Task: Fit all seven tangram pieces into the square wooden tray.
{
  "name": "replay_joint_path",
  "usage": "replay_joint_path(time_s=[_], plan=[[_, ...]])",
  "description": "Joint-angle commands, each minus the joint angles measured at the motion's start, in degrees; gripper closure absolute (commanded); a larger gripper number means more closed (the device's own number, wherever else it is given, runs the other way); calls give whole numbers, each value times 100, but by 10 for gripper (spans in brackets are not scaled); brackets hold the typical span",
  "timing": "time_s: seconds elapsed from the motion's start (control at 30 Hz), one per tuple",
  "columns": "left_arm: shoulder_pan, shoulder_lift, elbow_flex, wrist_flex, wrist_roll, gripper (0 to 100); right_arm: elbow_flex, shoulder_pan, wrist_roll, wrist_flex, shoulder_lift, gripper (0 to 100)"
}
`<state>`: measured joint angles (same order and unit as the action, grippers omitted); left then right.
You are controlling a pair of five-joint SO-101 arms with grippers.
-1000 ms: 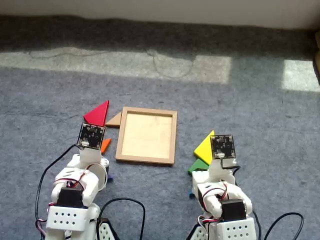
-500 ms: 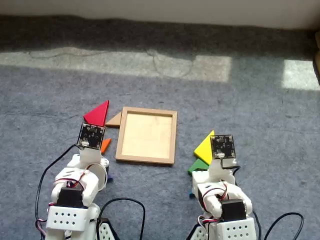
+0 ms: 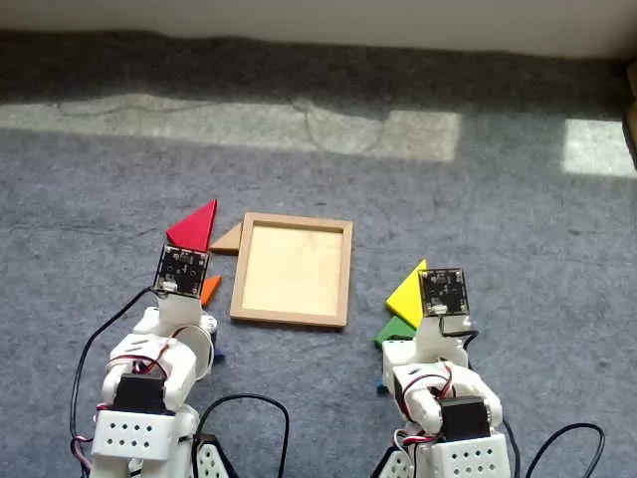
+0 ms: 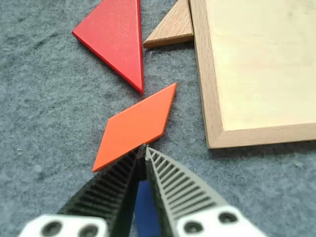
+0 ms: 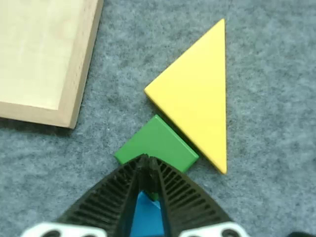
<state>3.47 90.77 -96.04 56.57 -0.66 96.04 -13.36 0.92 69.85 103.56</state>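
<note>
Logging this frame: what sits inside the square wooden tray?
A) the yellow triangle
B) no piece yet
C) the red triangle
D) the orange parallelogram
B: the tray shows only its wooden floor, while the red triangle, orange parallelogram and yellow triangle all lie on the carpet outside its rim.

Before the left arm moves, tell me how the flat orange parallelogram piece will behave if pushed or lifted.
The flat orange parallelogram piece looks rigid, probably painted wood, so it should not flex. Lying flat on the grey carpet, it will likely drag and slide rather than roll or tip. Its low edges may make pinching it tricky.
</note>
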Motion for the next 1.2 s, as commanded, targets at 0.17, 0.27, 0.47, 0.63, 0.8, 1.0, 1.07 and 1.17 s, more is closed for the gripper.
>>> replay_joint_path(time_s=[0.17, 0.27, 0.47, 0.63, 0.8, 1.0, 1.07, 1.17], plan=[[57, 48, -154, 35, 35, 993, 875, 40, 35, 13, 31, 989], [57, 48, -154, 35, 35, 993, 875, 40, 35, 13, 31, 989], [57, 48, -154, 35, 35, 993, 875, 40, 35, 57, 31, 989], [57, 48, -154, 35, 35, 993, 857, 66, 35, 145, 31, 989], [57, 48, -154, 35, 35, 993, 330, 514, 35, 180, 31, 989], [57, 48, -154, 35, 35, 993, -418, 2316, 26, 119, 31, 989], [57, 48, -154, 35, 35, 993, -664, 2387, 26, -75, 31, 988], [57, 48, -154, 35, 35, 993, -971, 2378, 9, -409, 22, 988]])
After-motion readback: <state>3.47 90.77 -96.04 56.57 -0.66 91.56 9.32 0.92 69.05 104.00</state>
